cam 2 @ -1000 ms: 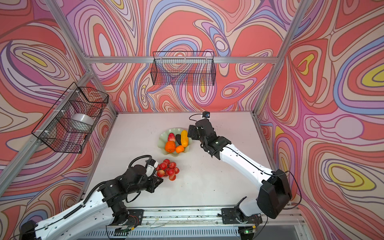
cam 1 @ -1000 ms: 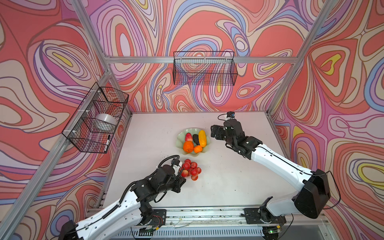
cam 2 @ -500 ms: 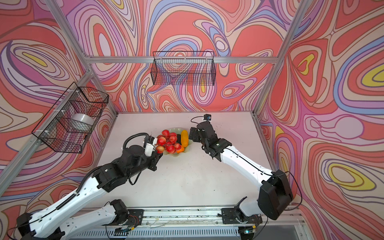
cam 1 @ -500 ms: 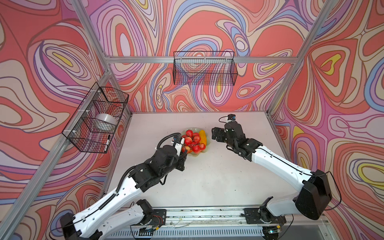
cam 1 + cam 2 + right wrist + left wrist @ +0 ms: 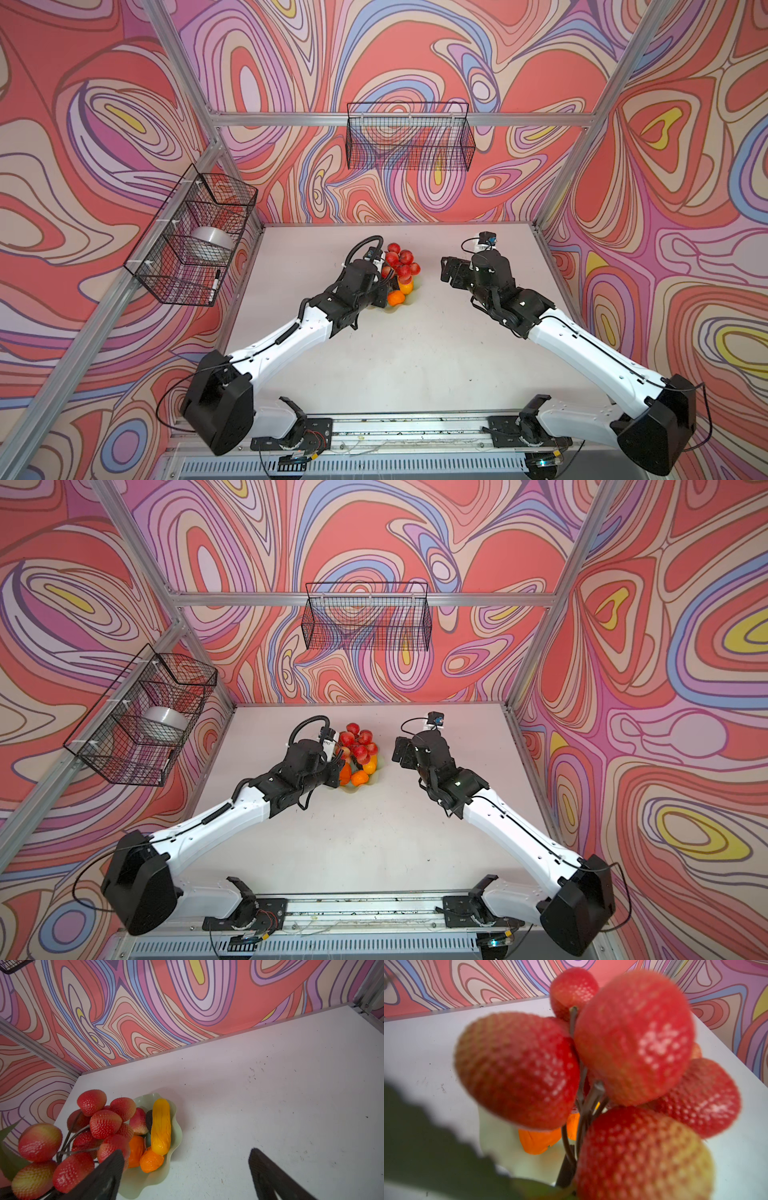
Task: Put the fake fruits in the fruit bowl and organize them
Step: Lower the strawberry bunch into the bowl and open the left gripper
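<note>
1. Currently the wire basket (image 5: 195, 245) on the left wall holds a white round bowl (image 5: 210, 243) and a marker (image 5: 216, 282); the marker's print is too small to read.
2. Left gripper (image 5: 383, 286): clamped tight on the stem of the red fruit bunch (image 5: 401, 262), which is held clear of the table (image 5: 415, 353). A green leaf (image 5: 425, 1147) sits beside the stem.
3. Bunch hangs over the fruit bowl (image 5: 143, 1185); contact with the fruit below cannot be told.
4. Inside the bowl, packed together: pear-like fruit (image 5: 138, 1121), dark avocado (image 5: 148, 1120), ribbed yellow oblong (image 5: 161, 1126), orange (image 5: 136, 1151), second orange (image 5: 151, 1160).
5. Right gripper (image 5: 187, 1152): jaws spread wide, holding nothing, over bare table right of the bowl and apart from it.
</note>
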Controlling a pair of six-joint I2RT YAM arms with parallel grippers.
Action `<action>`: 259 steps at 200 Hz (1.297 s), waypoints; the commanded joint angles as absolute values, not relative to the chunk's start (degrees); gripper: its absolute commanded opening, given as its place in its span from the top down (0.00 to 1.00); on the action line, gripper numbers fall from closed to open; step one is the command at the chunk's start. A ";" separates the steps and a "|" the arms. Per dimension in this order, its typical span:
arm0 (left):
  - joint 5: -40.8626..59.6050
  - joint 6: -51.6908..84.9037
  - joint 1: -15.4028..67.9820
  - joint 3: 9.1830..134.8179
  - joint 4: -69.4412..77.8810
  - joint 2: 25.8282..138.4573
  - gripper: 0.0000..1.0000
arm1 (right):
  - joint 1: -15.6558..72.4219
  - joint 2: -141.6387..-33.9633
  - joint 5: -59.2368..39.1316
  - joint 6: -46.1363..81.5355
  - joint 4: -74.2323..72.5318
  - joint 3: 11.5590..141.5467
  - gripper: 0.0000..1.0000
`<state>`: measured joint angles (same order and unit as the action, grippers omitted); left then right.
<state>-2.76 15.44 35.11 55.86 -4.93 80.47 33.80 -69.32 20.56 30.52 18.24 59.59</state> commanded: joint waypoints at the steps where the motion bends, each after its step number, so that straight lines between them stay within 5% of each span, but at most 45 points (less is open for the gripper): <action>1: -1.75 15.38 33.62 56.88 0.46 84.66 1.00 | 33.24 -67.90 22.15 30.06 19.66 58.85 0.02; 55: -2.45 17.14 32.05 58.49 2.38 93.24 1.00 | 33.14 -66.36 21.71 30.81 19.94 56.78 0.02; 71: -3.52 17.29 31.95 57.96 1.80 93.85 0.91 | 33.18 -66.10 22.27 30.68 20.21 56.87 0.02; 106: -2.78 17.92 31.99 57.54 -0.84 93.35 0.45 | 33.13 -66.39 23.39 30.41 19.50 56.78 0.02; 136: -2.47 19.41 31.99 55.16 -0.31 91.48 0.23 | 33.06 -67.31 23.48 29.81 19.43 57.74 0.02; 153: -1.95 19.63 31.98 53.71 0.54 88.96 0.01 | 32.97 -67.56 23.14 29.43 18.79 57.93 0.02; 195: -6.19 16.09 31.99 50.14 0.75 75.63 0.00 | 30.33 -67.53 22.01 25.80 13.82 55.58 0.01; 240: -27.43 5.77 31.88 38.06 10.86 54.02 0.00 | 19.41 -65.88 17.74 20.03 1.71 44.70 0.02; 259: -36.38 -2.42 31.34 28.16 23.97 51.15 0.00 | 13.72 -64.84 23.40 18.11 -3.55 38.04 0.02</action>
